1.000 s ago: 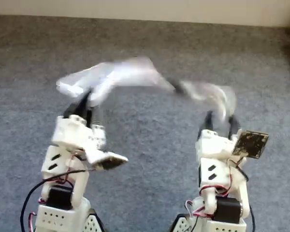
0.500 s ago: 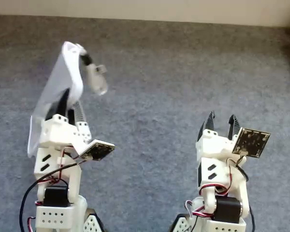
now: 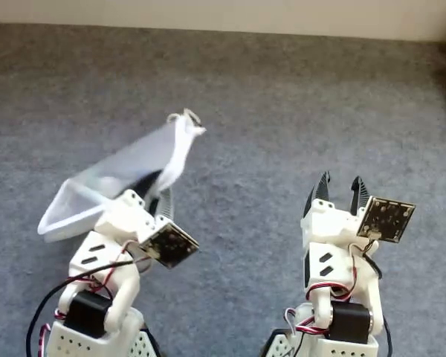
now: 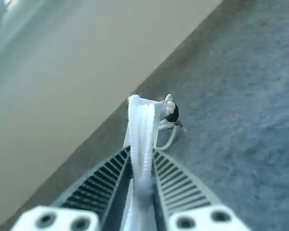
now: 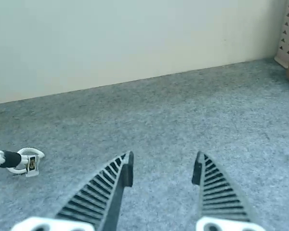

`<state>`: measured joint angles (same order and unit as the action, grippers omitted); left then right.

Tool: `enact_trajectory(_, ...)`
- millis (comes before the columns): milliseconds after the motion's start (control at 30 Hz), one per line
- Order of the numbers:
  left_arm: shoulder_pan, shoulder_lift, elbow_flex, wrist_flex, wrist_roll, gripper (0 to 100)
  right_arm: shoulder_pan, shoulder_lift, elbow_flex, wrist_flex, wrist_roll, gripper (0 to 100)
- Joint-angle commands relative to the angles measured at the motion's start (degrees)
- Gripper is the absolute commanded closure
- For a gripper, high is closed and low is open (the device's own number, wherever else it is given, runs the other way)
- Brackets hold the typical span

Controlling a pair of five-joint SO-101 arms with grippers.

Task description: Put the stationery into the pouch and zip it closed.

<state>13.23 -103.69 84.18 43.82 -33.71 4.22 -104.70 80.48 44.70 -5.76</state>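
Pouch (image 3: 123,175) is lifted slantwise above the grey carpet (image 3: 245,89), over the left arm; I cannot tell what it holds, so whether the stationery is loaded remains open. Left hand (image 4: 142,153) is clamped on the pouch's zip edge, the strip running out between its fingers, while the right hand (image 3: 339,187) stays still at the same height, fingers apart, holding nothing. Zip pull (image 4: 171,111) sits at the strip's far end, so I judge the zip closed or nearly so.
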Motion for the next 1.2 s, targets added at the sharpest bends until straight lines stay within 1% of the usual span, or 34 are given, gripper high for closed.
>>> enact_trajectory(0,6.7,-0.7,-4.1,3.0,1.1,99,0.6,-0.6,-0.3,-0.1,-0.2,80.7)
enact_trajectory(133,9.8,-0.7,-4.2,4.9,3.6,99,0.6,-0.6,-0.3,-0.1,-0.1,80.7)
enact_trajectory(333,14.0,-0.7,-4.4,7.4,4.0,99,0.6,-0.6,-0.3,-0.1,0.1,80.7)
enact_trajectory(533,14.8,-0.7,-4.1,7.6,3.8,99,0.6,-0.6,-0.3,-0.2,0.2,80.7)
enact_trajectory(700,14.7,-0.7,-4.3,7.6,3.9,90,0.6,-0.6,-0.3,-0.2,0.2,80.7)
enact_trajectory(833,14.8,-0.7,-4.4,7.6,4.0,87,0.6,-0.6,-0.3,-0.2,0.2,80.7)
enact_trajectory(967,14.5,-0.9,-5.8,12.1,4.1,82,0.6,-0.6,-0.3,-0.2,0.3,80.7)
enact_trajectory(1000,14.5,-0.9,-7.0,14.0,5.3,81,0.6,-0.6,-0.3,-0.2,0.3,80.7)
enact_trajectory(1100,14.7,-0.9,-12.5,18.5,11.9,77,0.6,-0.6,-0.3,-0.2,0.3,80.7)
enact_trajectory(1167,14.8,-0.9,-15.9,20.6,14.2,75,0.6,-0.6,-0.3,-0.2,0.3,80.7)
